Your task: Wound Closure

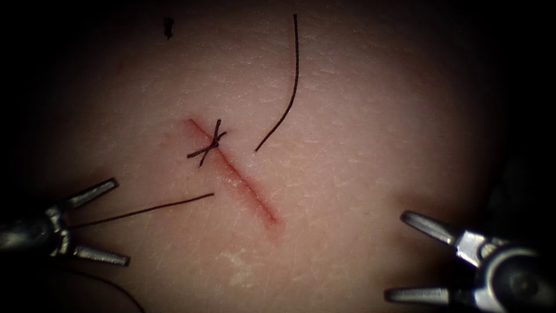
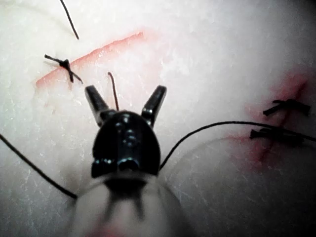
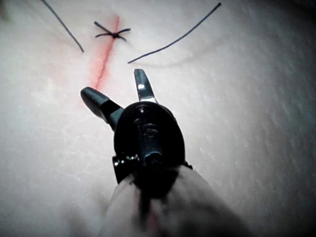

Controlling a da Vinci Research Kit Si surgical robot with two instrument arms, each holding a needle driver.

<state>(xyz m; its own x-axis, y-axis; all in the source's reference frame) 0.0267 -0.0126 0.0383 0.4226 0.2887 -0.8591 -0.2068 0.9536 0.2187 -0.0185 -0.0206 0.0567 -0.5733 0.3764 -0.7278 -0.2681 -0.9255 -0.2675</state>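
- The tissue (image 1: 359, 104) bears a slanting cut (image 1: 231, 171) with one knotted stitch (image 1: 207, 145) near its upper end; the lower stretch gapes unstitched, and I judge it could stay open.
- Left tool (image 1: 119, 221): jaws spread wide, holding nothing, left of the cut. A loose thread (image 1: 145, 211) lies between them and might snag.
- Right tool (image 1: 397, 255): wide open, empty, right of the cut.
- Another thread piece (image 1: 289, 87) lies right of the stitch.
- I cannot make out the needle.

a second red cut (image 2: 292, 83) lies off to one side. two dark stitches (image 2: 289, 106) cross it. a small dark mark (image 1: 168, 26) sits far back.
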